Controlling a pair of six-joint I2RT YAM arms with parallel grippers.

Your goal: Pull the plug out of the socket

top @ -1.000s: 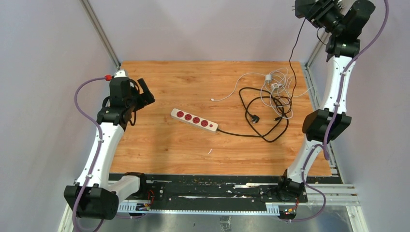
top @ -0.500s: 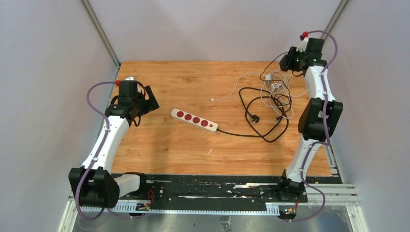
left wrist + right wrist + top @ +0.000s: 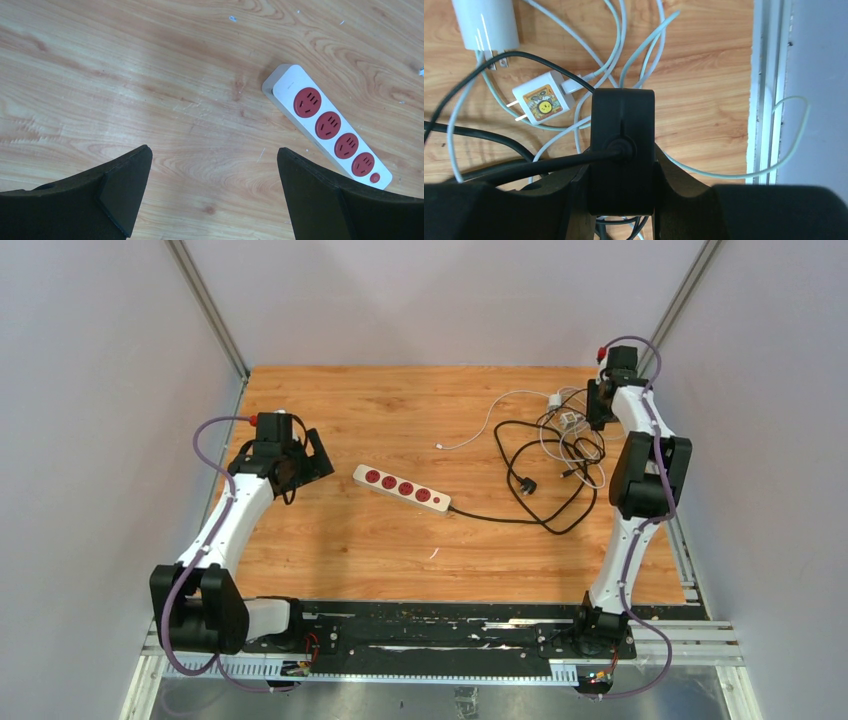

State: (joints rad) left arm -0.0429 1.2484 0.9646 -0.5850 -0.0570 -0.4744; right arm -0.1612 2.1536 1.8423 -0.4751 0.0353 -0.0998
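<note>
White socket is lying diagonally near the middle of the wooden table, its four red outlets facing up. Left gripper is hovering to its left, fingers spread wide. Right gripper is clamping the black plug at the far right, over tangled cables and a white charger.

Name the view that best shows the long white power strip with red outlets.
Left wrist: the long white power strip lies close, all four red outlets empty. Top external shows the strip small; right wrist misses it.
</note>
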